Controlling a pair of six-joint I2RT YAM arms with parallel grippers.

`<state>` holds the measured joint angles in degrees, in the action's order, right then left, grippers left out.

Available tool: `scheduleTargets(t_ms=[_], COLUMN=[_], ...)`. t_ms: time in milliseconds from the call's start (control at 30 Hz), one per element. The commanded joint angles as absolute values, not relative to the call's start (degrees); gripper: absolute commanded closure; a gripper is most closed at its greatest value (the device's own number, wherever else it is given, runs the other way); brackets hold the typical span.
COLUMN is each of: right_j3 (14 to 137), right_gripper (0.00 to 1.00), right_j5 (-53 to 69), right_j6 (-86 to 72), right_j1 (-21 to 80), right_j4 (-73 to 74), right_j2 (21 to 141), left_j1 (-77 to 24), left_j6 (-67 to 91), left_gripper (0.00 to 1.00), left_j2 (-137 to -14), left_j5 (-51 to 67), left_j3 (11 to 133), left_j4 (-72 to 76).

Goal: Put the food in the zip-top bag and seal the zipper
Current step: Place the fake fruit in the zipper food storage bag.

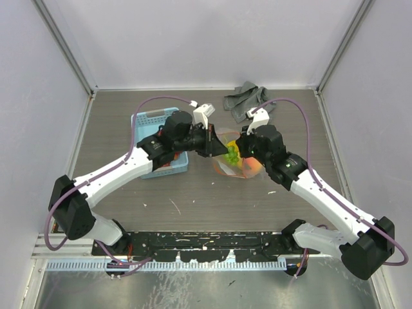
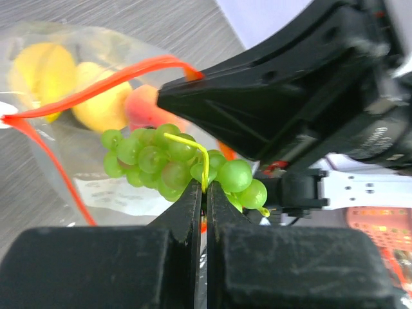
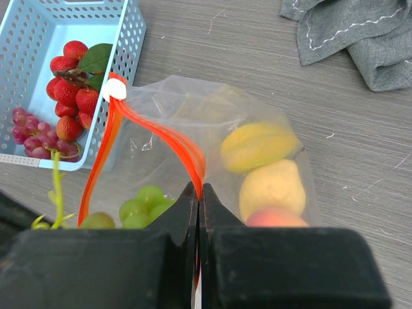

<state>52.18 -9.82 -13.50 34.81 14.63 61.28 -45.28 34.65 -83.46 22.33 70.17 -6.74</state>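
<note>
**Fig. Green grapes at the bag mouth.** Your left gripper (image 2: 205,185) is clamped tight on the thin yellow-green stem (image 2: 193,145) of the green grapes (image 2: 161,164). The bunch hangs just beyond its fingertips, at the mouth of the zip-top bag (image 3: 193,106). Your right gripper (image 3: 198,188) is pinched closed on the zipper (image 3: 161,135) and holds one lip of the mouth up. Just ahead of its fingers, inside the bag, lie the lemon (image 3: 273,187), a second yellow fruit (image 3: 257,145) and the peach (image 3: 273,219). Farther ahead and to that hand's left, the strawberries (image 3: 67,96) and purple grapes (image 3: 35,135) are in the blue basket (image 3: 129,45).

**Hazards, as judged:**
- (a) The stem is slim, so a sharp move may swing the bunch or slip it from your grip.
- (b) You hold only one lip (the other strip sags apart from it), so the grapes may snag the zipper or shove the bag away instead of entering.
- (c) Your two grippers work nearly tip to tip and could knock together.
- (d) Raising the lip too far may spill the fruit already inside.

**Lettering:** the white label (image 2: 116,193) on the bag carries print too blurred to read, and no brand is legible.
</note>
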Motion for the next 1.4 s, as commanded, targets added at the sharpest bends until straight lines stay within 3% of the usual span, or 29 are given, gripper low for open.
scheduleTargets(t_ms=[0,367,767,1067,1367], right_j3=[54.64,55.08,55.36,55.32,55.12], right_gripper=[1.0,1.0,0.99,1.0,1.0], right_j5=[-8.68,-7.67,-7.95,-8.48,-8.61], right_j6=[-14.04,-13.97,-13.65,-13.45,-13.45], right_j1=[35.16,35.21,35.24,35.24,35.24], right_j4=[11.6,11.78,12.09,12.15,11.96], right_j2=[58.56,59.67,60.31,60.57,60.82], left_j1=[-45.43,-46.28,-49.65,-50.54,-50.58], left_j6=[28.24,19.41,9.63,11.23,14.69], left_gripper=[1.0,1.0,0.96,0.66,0.49], left_j2=[-83.5,-88.82,-96.17,-94.96,-90.18], left_j5=[16.46,14.01,3.67,2.09,2.14], left_j3=[72.8,77.5,81.59,80.5,78.55], left_j4=[-9.48,-12.49,-16.93,-16.73,-17.62])
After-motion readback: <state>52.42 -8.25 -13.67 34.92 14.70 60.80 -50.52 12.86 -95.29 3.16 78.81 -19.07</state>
